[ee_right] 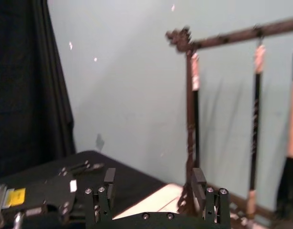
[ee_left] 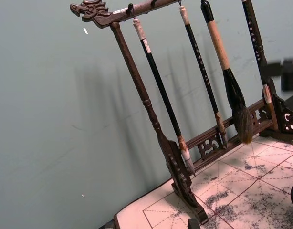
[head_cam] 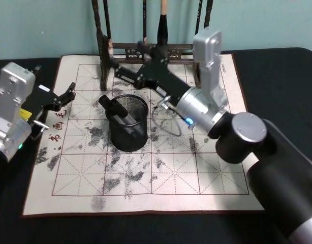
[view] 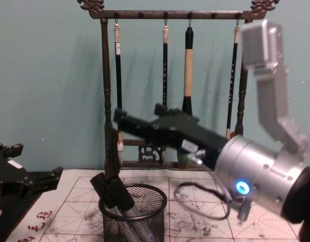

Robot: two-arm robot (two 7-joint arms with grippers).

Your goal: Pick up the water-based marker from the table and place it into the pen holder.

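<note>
- While the marker (head_cam: 117, 111) leans inside the pen holder (head_cam: 128, 133), cap end over the rim, right hand (head_cam: 117, 71) hovers above/behind it, fingers apart, empty.
- Left hand (head_cam: 67, 94) idle at mat's (head_cam: 207, 173) left edge, fingers apart.
- Brush rack (view: 165, 75) behind.

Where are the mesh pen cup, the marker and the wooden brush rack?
pen holder (head_cam: 131, 137): head view, on its mesh wall.
marker (head_cam: 114, 108): head view, on its dark upper end.
brush rack (view: 106, 75): chest view, on its left post.

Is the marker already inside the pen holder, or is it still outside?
Inside. The marker leans in the black mesh pen holder, its cap end above the rim. The right gripper is open and empty.
</note>
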